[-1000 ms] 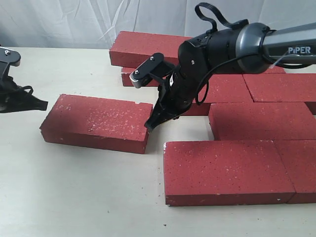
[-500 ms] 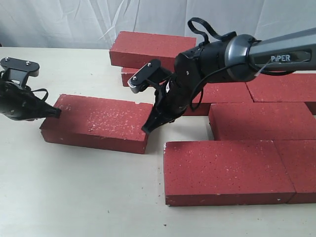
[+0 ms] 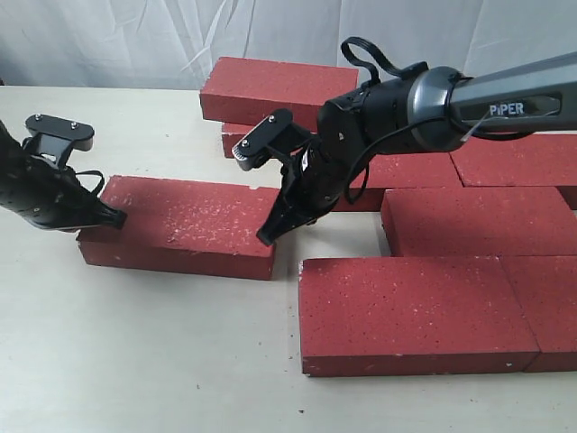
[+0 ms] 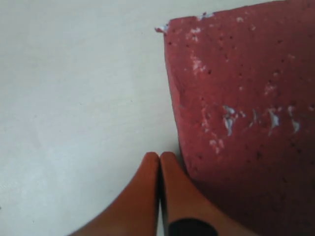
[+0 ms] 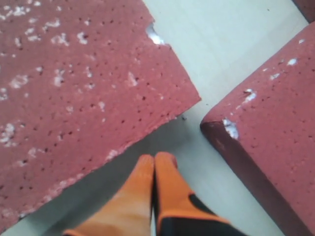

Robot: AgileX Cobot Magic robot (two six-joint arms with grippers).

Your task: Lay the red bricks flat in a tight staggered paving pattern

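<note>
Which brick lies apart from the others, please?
The brick at the exterior view's left, between the left gripper and the right gripper; the other bricks lie grouped together on the right.

text: "PiPER" | on: right arm (image 3: 505, 90) grey link | exterior view

Even soft light — faint shadows, blurry wrist views
</note>
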